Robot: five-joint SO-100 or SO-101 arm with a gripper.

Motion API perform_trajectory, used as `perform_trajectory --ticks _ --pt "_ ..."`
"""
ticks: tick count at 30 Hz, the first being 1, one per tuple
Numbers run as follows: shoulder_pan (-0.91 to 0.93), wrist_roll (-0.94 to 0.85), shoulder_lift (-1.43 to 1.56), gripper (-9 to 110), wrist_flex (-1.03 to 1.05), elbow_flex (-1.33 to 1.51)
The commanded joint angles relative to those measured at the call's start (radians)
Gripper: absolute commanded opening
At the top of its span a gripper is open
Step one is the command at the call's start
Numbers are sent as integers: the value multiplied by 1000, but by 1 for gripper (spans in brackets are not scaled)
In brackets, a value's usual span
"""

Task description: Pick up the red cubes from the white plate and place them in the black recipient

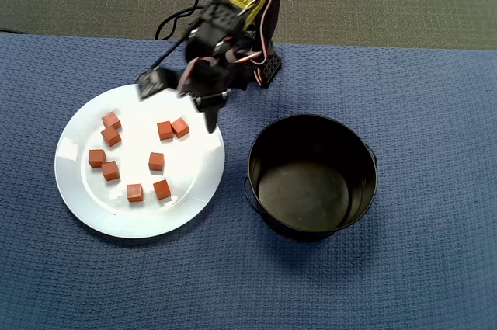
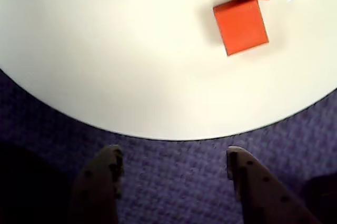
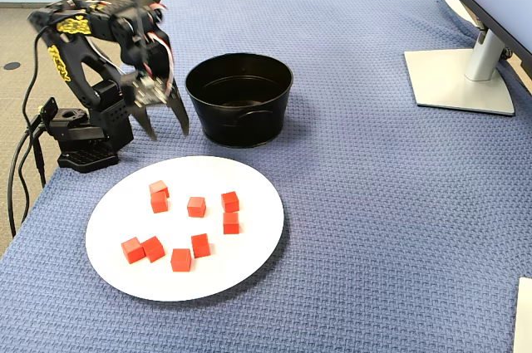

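Several small red cubes (image 1: 156, 161) lie spread on the white plate (image 1: 194, 171) at the left of the overhead view; they also show in the fixed view (image 3: 196, 206). The black pot (image 1: 312, 175) stands right of the plate and is empty. My gripper (image 1: 182, 105) hovers over the plate's far edge, open and holding nothing. In the wrist view the gripper (image 2: 172, 158) is over blue cloth just off the plate's rim (image 2: 158, 103), with its fingers (image 2: 108, 163) partly open. Two cubes (image 2: 241, 25) lie ahead at the upper right.
A blue woven cloth (image 1: 404, 268) covers the table. The arm's base (image 3: 83, 141) and its cables stand at the table's edge beside the pot (image 3: 239, 100). A monitor stand (image 3: 461, 79) sits at the far right in the fixed view.
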Motion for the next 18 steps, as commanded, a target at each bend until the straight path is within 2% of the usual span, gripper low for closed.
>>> perform_trajectory --ticks 1,5,10,18 --pt "101 -295 -137 16 6 -170" --pt "164 -561 -158 17 3 -212" --pt "175 -565 -187 18 -106 -138" --pt "202 -448 -227 18 -238 -37"
